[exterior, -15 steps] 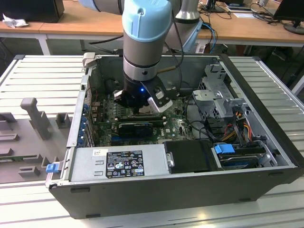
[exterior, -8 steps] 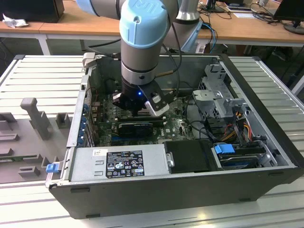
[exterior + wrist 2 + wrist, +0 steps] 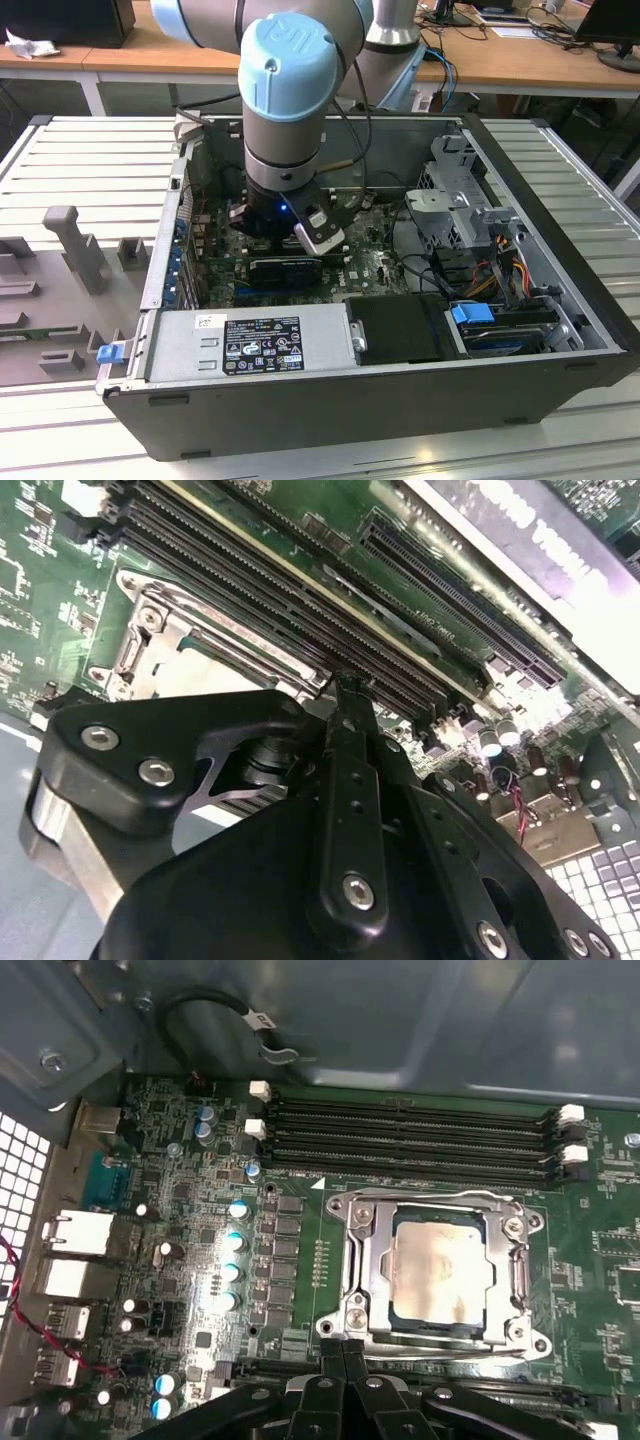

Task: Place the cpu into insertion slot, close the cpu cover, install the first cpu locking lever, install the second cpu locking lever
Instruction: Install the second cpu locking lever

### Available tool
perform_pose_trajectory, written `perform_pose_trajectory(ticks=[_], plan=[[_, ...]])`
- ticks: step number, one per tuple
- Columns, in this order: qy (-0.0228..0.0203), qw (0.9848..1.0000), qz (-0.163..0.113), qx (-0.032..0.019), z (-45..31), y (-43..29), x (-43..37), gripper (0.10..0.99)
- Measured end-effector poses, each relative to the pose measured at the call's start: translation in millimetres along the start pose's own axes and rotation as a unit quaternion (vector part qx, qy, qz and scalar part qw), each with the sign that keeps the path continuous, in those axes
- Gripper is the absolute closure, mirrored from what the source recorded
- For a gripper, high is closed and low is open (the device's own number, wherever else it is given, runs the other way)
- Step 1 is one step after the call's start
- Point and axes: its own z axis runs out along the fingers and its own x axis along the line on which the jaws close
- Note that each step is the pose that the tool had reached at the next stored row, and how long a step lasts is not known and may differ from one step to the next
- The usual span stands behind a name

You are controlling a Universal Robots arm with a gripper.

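Observation:
The cpu (image 3: 432, 1270), a square chip with a pale silvery-beige face, lies in the insertion slot (image 3: 440, 1334) on the green motherboard. The cpu cover (image 3: 372, 1250), a silvery frame, lies flat around the chip. Thin metal levers run along two sides of the frame. My gripper (image 3: 344, 1348) hangs just off one edge of the socket, its two black fingers pressed together with nothing between them. In the second wrist view the gripper (image 3: 345, 692) points at the board beside the insertion slot (image 3: 175, 640). In the exterior view the arm (image 3: 290, 110) reaches down into the open computer case (image 3: 560, 250).
Long black memory slots (image 3: 410, 1135) run beside the socket. A long black card (image 3: 285, 268) sits below the wrist. A power supply (image 3: 250, 345), a drive cage (image 3: 455, 200) and cables (image 3: 510, 260) crowd the case. A grey fixture tray (image 3: 70, 250) lies at the exterior view's left.

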Motion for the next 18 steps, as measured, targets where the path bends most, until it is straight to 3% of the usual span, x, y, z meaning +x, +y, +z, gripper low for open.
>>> perform_pose_trajectory(ticks=[8, 14, 17, 18], plan=[[-0.0011, 0.9999, 0.000, -0.0162, 5.3, -0.7, 0.1, 0.980], [-0.0017, 0.9997, -0.001, -0.0227, 9.4, 2.0, 2.9, 0.980], [-0.0017, 0.9997, -0.001, -0.0234, -0.2, 4.7, 3.9, 0.980], [-0.0017, 0.9997, -0.001, -0.0233, -10.3, 7.4, 3.9, 0.980]])
